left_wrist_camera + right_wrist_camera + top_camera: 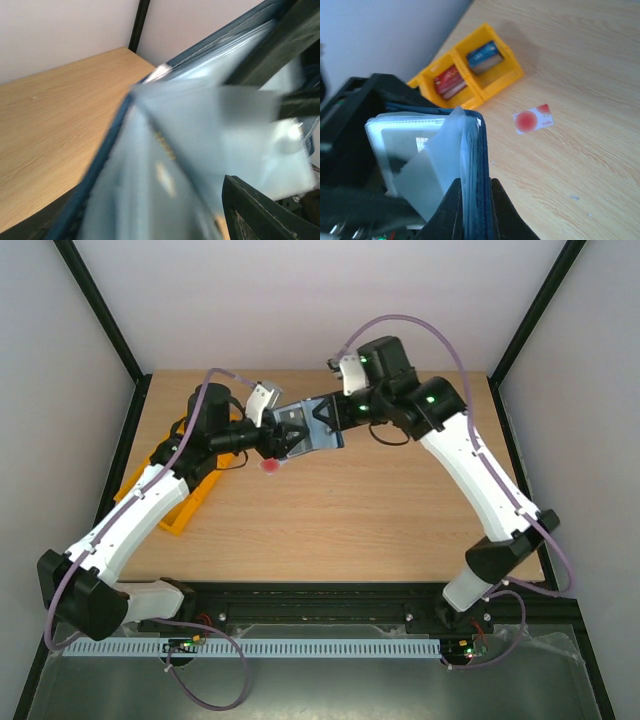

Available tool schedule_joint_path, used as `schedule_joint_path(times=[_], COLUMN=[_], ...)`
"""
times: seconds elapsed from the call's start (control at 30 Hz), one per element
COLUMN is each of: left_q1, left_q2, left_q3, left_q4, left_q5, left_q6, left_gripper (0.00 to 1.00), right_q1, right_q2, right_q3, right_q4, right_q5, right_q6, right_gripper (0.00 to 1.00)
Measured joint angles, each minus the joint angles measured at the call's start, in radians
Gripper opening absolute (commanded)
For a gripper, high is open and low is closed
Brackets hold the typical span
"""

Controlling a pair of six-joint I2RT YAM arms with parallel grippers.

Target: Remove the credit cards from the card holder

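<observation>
The navy card holder (pixel 310 426) hangs open above the table between both arms. My right gripper (pixel 474 200) is shut on its navy cover and clear sleeves (pixel 420 165), near the spine. My left gripper (pixel 287 440) reaches into the sleeves from the left. In the left wrist view the blurred sleeves (pixel 200 130) fill the space between its jaws; both fingers show, and contact is unclear. A white credit card with a red round mark (pixel 534 120) lies flat on the table below the holder (pixel 270 467). No other card can be made out.
An orange tray (pixel 495 75) with a red item and a blue item in its compartments stands at the table's left (pixel 185 515), partly under my left arm. Walls and black frame posts close the back and sides.
</observation>
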Motion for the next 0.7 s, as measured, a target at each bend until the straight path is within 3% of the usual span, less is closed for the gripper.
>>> schedule_joint_path(times=[0.3, 0.6, 0.7], left_q1=[0.029, 0.030, 0.033], left_q2=[-0.040, -0.043, -0.043], left_q3=[-0.012, 0.009, 0.024], left_q4=[0.001, -0.027, -0.060], left_q5=[0.187, 0.326, 0.362], left_q6=[0.014, 0.050, 0.080], left_gripper=[0.68, 0.67, 0.61], right_q1=[-0.062, -0.109, -0.116], right_q2=[-0.236, -0.266, -0.267], right_q3=[-0.173, -0.238, -0.249], right_q4=[0.126, 0.204, 0.224], right_q5=[-0.241, -0.405, -0.442], right_q6=[-0.104, -0.158, -0.164], right_gripper=[0.02, 0.02, 0.02])
